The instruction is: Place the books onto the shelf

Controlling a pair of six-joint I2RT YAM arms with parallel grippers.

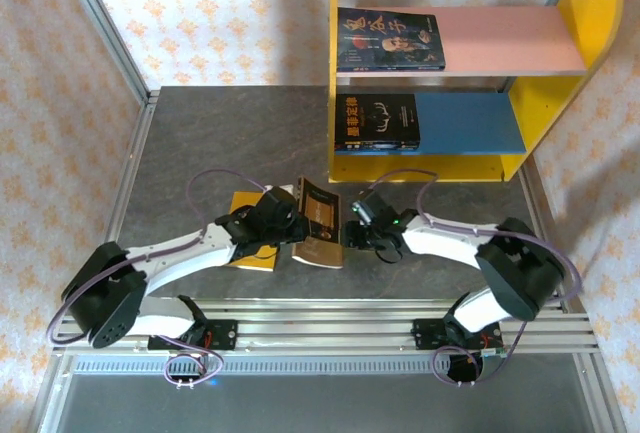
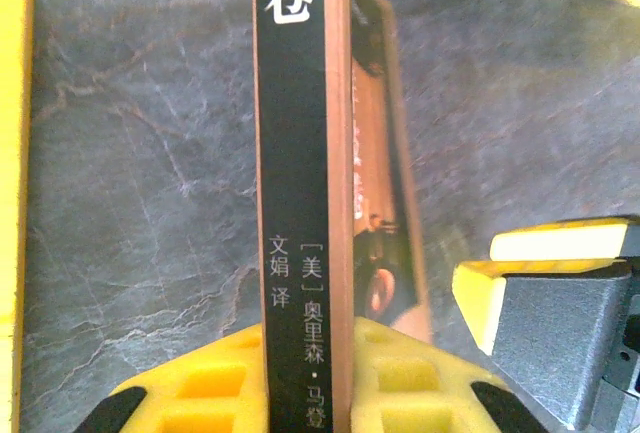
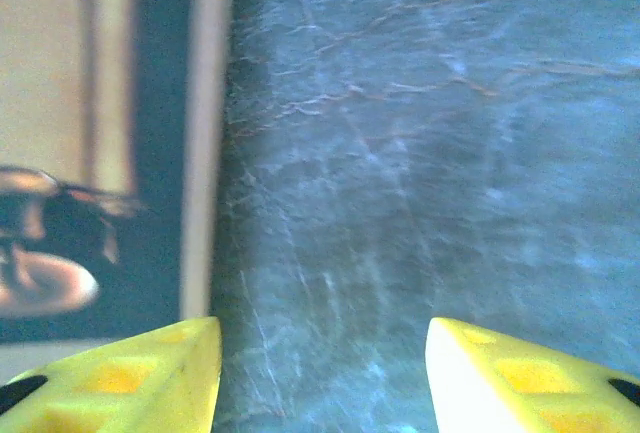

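My left gripper (image 2: 308, 353) is shut on a thin dark book (image 2: 300, 153), its black spine with white Chinese characters clamped upright between the yellow fingers. In the top view this book (image 1: 322, 228) stands on edge at the table's middle, between the left gripper (image 1: 297, 225) and my right gripper (image 1: 352, 231). The right gripper (image 3: 322, 353) is open beside the book's cover (image 3: 100, 153), with bare table between its fingers. A yellow book (image 1: 247, 199) lies flat under the left arm. The shelf (image 1: 590, 13) stands at the back right, with one dark book (image 1: 390, 40) on its pink board and another (image 1: 377, 121) on the blue board.
The dark stone tabletop (image 1: 200, 143) has a metal rail along its near edge (image 1: 320, 328). Patterned walls close in the left and back sides. The right gripper's yellow fingers (image 2: 520, 273) show close to the held book in the left wrist view.
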